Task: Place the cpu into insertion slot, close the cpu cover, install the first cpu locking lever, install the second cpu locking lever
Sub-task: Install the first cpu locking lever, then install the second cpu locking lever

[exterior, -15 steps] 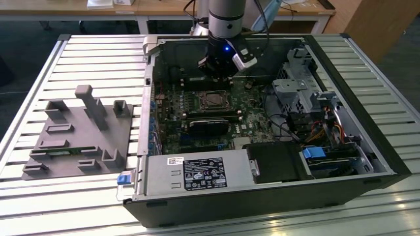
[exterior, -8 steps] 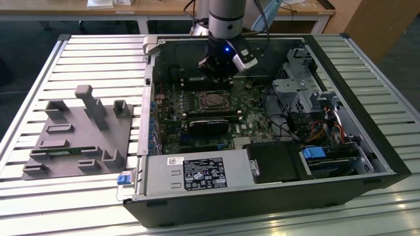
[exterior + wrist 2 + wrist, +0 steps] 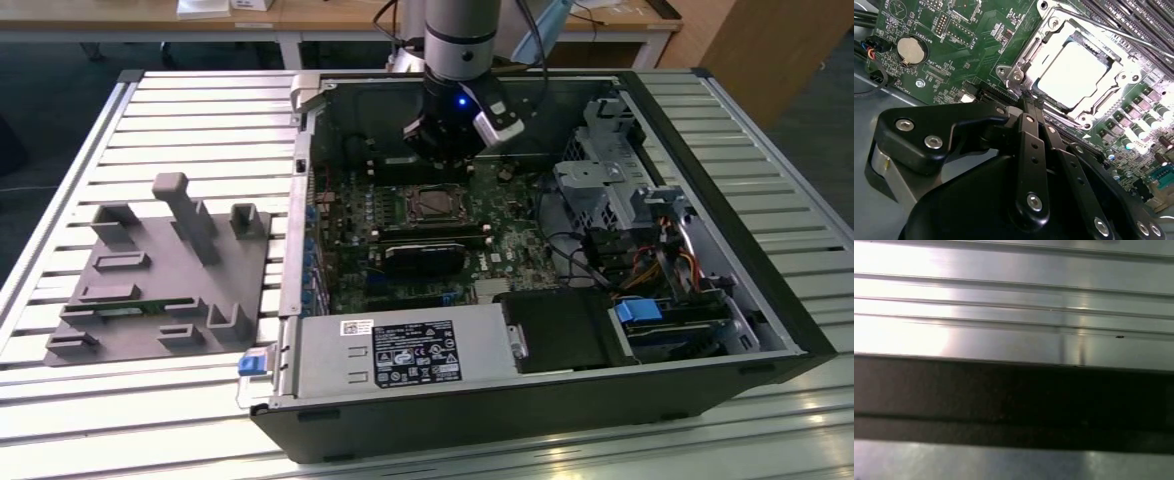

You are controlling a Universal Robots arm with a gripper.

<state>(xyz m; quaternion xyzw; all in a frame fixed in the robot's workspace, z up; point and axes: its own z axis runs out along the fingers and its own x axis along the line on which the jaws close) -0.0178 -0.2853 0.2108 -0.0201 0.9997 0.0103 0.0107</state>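
Grey fixture block [image 3: 160, 275] left of open computer case [image 3: 667, 400] — slatted table [image 3: 200, 110] beneath.

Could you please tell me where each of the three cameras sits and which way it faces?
Exterior view: off the arm, above, looking down into the open computer case; arm and gripper show.
Second wrist view: on the wrist, looking past the gripper at the cpu under the cpu cover.
First wrist view: faces ribbed metal.
Exterior and second wrist views share the socket.
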